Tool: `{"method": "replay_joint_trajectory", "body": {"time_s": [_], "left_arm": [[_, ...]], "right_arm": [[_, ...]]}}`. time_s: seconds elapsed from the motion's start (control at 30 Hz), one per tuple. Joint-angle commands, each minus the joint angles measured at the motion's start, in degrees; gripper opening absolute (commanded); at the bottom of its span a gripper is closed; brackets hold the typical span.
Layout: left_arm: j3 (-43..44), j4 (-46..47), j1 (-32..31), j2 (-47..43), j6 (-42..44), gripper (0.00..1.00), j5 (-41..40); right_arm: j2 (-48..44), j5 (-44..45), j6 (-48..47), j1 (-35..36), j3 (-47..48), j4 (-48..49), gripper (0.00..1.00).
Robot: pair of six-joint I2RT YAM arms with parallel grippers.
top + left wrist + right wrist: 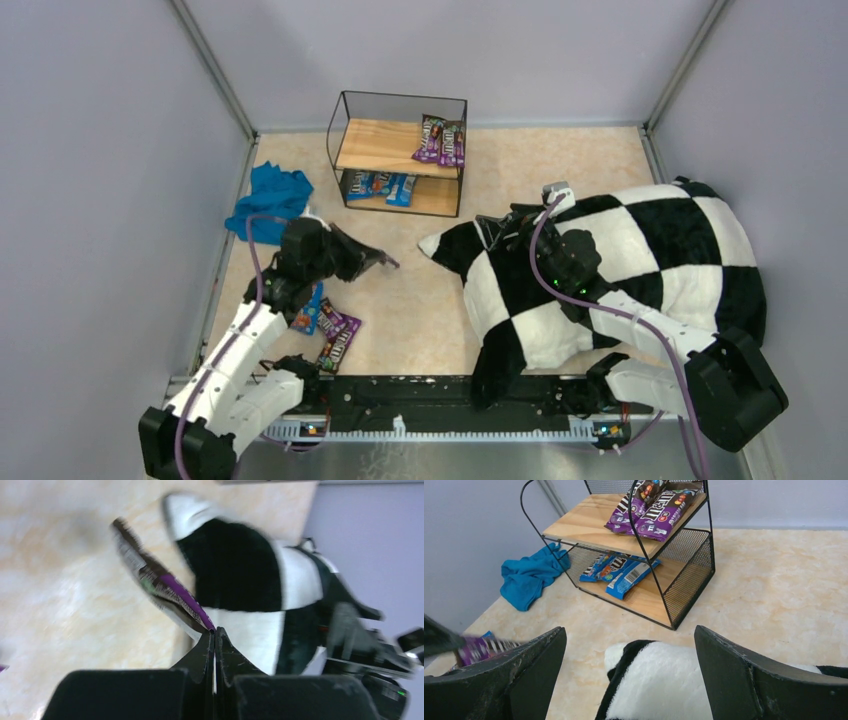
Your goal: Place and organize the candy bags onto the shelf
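From above, the left end effector (375,260) is hovering at the shelf's (375,147) seven o'clock, with the pillow (640,250) crowding its three o'clock. At the left wrist, clenched tips are pinching only a corner of the purple candy bag (165,587), so it is probably risking a slip. At the right wrist, the right end effector (628,630) is gaping, empty, facing the shelf's open front.

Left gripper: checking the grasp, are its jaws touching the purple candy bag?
Touching. Left wrist view: the left gripper is shut on the purple candy bag.
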Motion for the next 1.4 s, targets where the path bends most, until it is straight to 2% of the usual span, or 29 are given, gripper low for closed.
{"method": "replay_joint_trajectory", "body": {"time_s": [0.0, 0.13, 0.23, 0.37, 0.5, 0.63, 0.9, 1.03, 1.37], "left_arm": [[18.8, -9.6, 0.4, 3.5, 12.1, 0.00, -4.2], [32.7, -11.0, 0.7, 9.0, 16.8, 0.00, -7.1], [41.3, -9.1, 1.2, 16.1, 18.6, 0.00, -5.8], [51.1, -5.0, 2.3, 25.0, 19.4, 0.00, -5.2], [56.1, 0.7, 4.7, 32.3, 18.0, 0.00, -3.9], [57.4, 10.4, 7.3, 39.7, 14.9, 0.00, 1.9], [59.6, 18.7, 7.9, 50.5, 10.3, 0.00, 4.7], [55.4, 24.0, 7.9, 51.1, 8.5, 0.00, 5.6], [44.7, 28.5, 8.7, 49.2, 6.1, 0.00, 5.3]], "right_arm": [[-0.6, -0.3, 0.2, -0.8, 0.3, 3.6, 0.99], [-0.6, -0.1, 0.2, -1.0, 0.3, 3.4, 0.99], [-0.7, -0.1, 0.1, -0.9, 0.3, 3.4, 0.99], [-0.9, 0.2, -0.1, -0.9, 0.3, 3.1, 0.99], [-1.3, 0.4, -0.3, -0.9, 0.2, 2.9, 0.99], [-1.6, 0.7, -0.7, -1.0, 0.3, 2.7, 0.99], [-1.8, 0.8, -0.9, -1.2, 0.3, 2.4, 0.99], [-1.6, 0.7, -0.7, -1.2, 0.3, 2.5, 0.99], [-1.0, 0.0, -0.3, -1.3, 0.4, 2.8, 0.99]]}}
